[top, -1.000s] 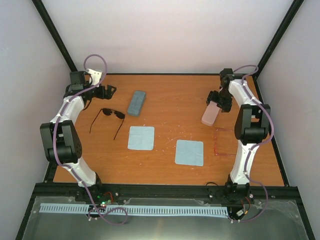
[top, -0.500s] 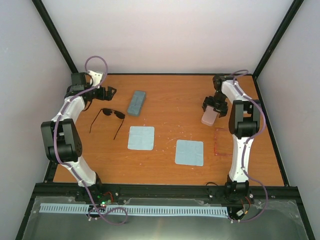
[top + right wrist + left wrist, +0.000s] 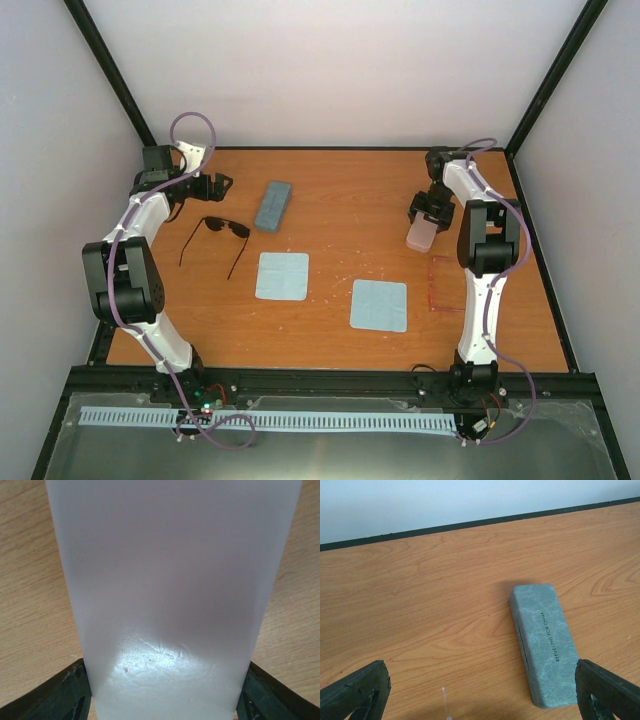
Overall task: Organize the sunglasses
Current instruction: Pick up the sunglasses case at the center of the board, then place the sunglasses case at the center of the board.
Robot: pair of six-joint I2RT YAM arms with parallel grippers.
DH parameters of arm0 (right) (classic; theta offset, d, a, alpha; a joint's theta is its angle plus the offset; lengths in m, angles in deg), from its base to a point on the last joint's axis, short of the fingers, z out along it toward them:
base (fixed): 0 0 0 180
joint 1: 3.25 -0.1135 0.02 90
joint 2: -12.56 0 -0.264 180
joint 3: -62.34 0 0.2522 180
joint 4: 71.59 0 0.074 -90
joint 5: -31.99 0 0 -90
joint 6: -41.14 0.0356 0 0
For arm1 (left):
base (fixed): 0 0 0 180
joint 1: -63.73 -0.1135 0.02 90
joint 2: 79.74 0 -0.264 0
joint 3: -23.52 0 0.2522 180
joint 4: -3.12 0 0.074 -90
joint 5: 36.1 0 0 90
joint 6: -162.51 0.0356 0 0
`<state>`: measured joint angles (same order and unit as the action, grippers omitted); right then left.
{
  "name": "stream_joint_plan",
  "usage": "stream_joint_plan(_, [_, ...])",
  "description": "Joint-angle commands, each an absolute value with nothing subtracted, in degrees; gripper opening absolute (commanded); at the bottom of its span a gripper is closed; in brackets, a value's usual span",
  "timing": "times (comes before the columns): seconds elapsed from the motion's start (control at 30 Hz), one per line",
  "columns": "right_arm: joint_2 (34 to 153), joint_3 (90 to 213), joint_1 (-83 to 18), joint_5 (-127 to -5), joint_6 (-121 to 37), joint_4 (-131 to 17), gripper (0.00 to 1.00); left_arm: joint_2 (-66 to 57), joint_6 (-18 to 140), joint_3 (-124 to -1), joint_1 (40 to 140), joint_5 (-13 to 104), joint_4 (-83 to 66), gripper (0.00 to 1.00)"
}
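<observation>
"Progress?"

"Hardly any, I'd say. Both pairs lie loose on the surface (image 3: 340, 200): the black sunglasses (image 3: 215, 227) just short of the left fingers (image 3: 218, 182), which hover spread wide, arm reaching far; the red sunglasses (image 3: 450, 285) nearer than the right fingers (image 3: 424, 220)."

"And those?"

"Wrist bent down, clamped on the pink case (image 3: 421, 237)."

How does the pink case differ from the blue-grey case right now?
The pink case is pale and glossy with no print showing, while the blue-grey case is marbled and carries printed lettering. The pink case is gripped by the right tool on the right side, while the blue-grey case lies free on the table, left of centre. Both are oblong.
</observation>
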<state>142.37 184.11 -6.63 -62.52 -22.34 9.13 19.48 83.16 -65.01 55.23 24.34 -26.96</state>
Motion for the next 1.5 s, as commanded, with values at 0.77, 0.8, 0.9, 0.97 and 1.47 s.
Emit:
stream_joint_plan(0.77, [126.44, 172.07, -8.83, -109.76, -35.42, -13.34, 0.17, 21.93, 82.40, -71.61, 62.53, 8.56, -27.24, 0.97])
stream_joint_plan(0.8, [125.90, 170.82, -9.32, -113.14, -35.49, -15.20, 0.17, 22.21, 82.43, -72.15, 63.42, 7.65, -27.51, 0.97])
stream_joint_plan(0.9, [126.11, 169.82, -11.29, -120.27, -35.40, -18.16, 0.14, 22.53, 82.43, -72.66, 66.24, 4.84, -27.69, 0.97])
stream_joint_plan(0.97, [127.38, 171.14, -12.64, -120.63, -35.19, -17.47, 0.14, 22.49, 82.48, -72.62, 67.98, 4.28, -27.75, 0.97])
stream_joint_plan(1.47, [145.54, 209.23, -19.00, -62.73, -27.65, 24.83, 0.03, 21.01, 86.86, -68.29, 69.12, 11.54, -30.19, 0.97])
